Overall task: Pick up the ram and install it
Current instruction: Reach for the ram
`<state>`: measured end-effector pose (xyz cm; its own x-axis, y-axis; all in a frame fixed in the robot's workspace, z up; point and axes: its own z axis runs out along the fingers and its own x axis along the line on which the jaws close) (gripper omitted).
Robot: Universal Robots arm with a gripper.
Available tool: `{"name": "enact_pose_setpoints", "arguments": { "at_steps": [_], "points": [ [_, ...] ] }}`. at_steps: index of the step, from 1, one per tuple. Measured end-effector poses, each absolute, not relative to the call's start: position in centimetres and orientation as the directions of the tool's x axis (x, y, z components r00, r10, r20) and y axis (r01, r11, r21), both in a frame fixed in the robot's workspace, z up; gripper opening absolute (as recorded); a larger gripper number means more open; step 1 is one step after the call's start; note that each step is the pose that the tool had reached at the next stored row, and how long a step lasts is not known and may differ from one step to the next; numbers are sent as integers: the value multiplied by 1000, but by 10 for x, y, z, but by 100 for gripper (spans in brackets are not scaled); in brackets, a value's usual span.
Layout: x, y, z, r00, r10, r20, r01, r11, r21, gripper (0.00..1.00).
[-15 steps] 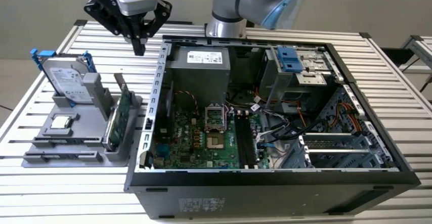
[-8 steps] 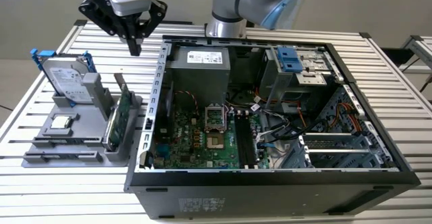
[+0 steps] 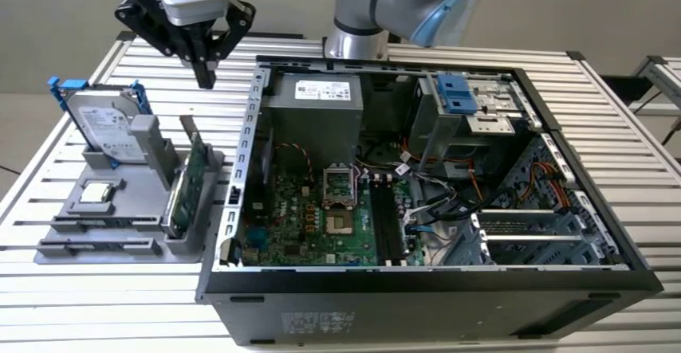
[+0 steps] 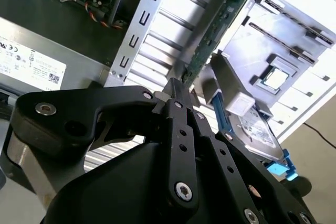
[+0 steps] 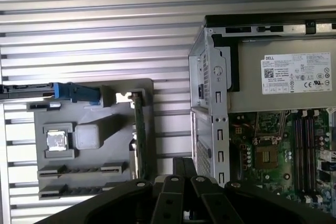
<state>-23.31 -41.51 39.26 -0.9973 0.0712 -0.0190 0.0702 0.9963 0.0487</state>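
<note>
Black gripper [image 3: 204, 76]: clenched, empty, hanging above the table [image 3: 607, 122].
Ram [image 3: 183, 187]: standing on edge in the grey holder [image 3: 66, 249], below the gripper, toward the exterior view's foreground.
Long axis: parallel to the computer case [image 3: 252, 130] side wall.

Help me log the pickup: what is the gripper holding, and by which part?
Nothing is held. The gripper is shut and empty, apart from the ram, which stands in the grey holder.
</note>
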Motion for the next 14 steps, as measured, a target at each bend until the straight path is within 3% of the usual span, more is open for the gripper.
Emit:
{"name": "enact_pose_setpoints", "arguments": {
  "at_steps": [14],
  "points": [
    [-245, -416, 393, -997, 71, -19, 70, 996, 49, 0]
  ]
}}
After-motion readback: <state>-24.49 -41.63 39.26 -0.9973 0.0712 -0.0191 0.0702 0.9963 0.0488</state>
